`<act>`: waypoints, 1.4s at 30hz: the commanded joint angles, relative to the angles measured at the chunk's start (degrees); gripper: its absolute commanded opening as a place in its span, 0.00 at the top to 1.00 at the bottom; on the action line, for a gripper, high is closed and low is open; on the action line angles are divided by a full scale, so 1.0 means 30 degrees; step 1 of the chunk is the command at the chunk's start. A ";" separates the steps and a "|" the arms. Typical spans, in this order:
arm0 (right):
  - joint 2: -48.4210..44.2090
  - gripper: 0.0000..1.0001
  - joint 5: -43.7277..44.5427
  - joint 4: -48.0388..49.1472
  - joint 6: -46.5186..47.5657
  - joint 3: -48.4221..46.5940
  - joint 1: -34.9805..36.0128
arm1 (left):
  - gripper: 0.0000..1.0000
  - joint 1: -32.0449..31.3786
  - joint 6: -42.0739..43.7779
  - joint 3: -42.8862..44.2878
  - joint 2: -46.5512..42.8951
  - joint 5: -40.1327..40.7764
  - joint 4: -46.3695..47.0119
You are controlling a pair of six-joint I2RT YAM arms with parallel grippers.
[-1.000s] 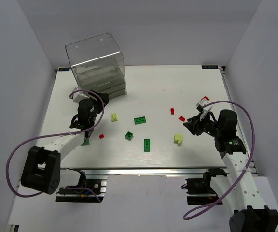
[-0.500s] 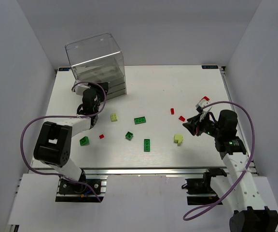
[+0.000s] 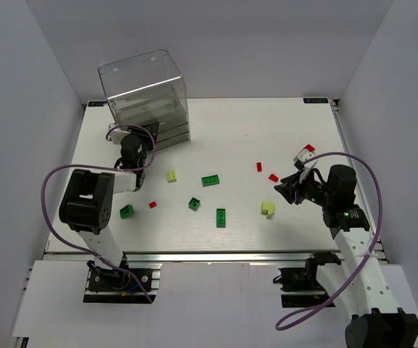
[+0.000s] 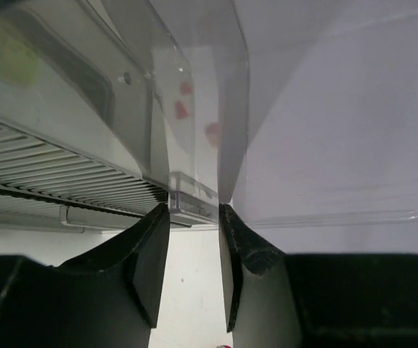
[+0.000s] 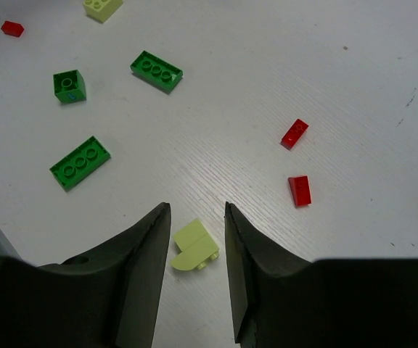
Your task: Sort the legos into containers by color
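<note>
Right hand (image 5: 197, 209) by pale brick (image 5: 193, 247) (wrist)

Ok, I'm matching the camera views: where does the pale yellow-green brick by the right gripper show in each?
Top external: pale brick right of centre, just below-left of the right gripper.
Left wrist: not in it.
Right wrist: pale brick bottom centre, between the gripper's tips.
Shared landmark: the red brick nearest it, in both those views.

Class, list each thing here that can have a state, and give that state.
left tool, jaws either side of a drawer tab; grip unclear
right tool, open, empty, above the table
cabinet, upright; whether any drawer is open is unclear
legos, loose on the table, unsorted
</note>
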State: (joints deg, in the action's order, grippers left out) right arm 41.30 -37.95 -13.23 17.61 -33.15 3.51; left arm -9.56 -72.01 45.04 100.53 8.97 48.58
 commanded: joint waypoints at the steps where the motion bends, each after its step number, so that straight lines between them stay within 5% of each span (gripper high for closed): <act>1: 0.0033 0.58 -0.0444 0.0544 0.0342 0.0033 0.0090 | 0.58 0.0316 -0.0694 0.0427 0.0326 -0.0559 0.2086; 10: 0.0179 0.59 -0.0590 0.0457 0.0577 0.0121 0.0091 | 0.84 0.0492 -0.1046 -0.0684 0.1002 -0.1670 0.5452; 18: 0.0354 0.59 -0.0972 0.0340 0.0927 0.0297 0.0091 | 0.90 0.0492 -0.0431 -0.1536 -0.0286 -0.2961 0.6894; 28: 0.1175 0.59 -0.0972 0.0046 0.1133 0.0297 0.0120 | 0.88 0.0492 0.1675 -0.0190 -0.2980 -0.5012 0.4582; 42: 0.1468 0.59 -0.0884 -0.0130 0.1455 0.0326 0.0207 | 0.68 0.1049 0.3847 -0.0042 -0.3599 -0.5305 0.4170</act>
State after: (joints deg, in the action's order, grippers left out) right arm 45.54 -39.64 -13.58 20.69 -32.71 3.84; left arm -7.53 -62.30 43.13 92.38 -7.05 59.53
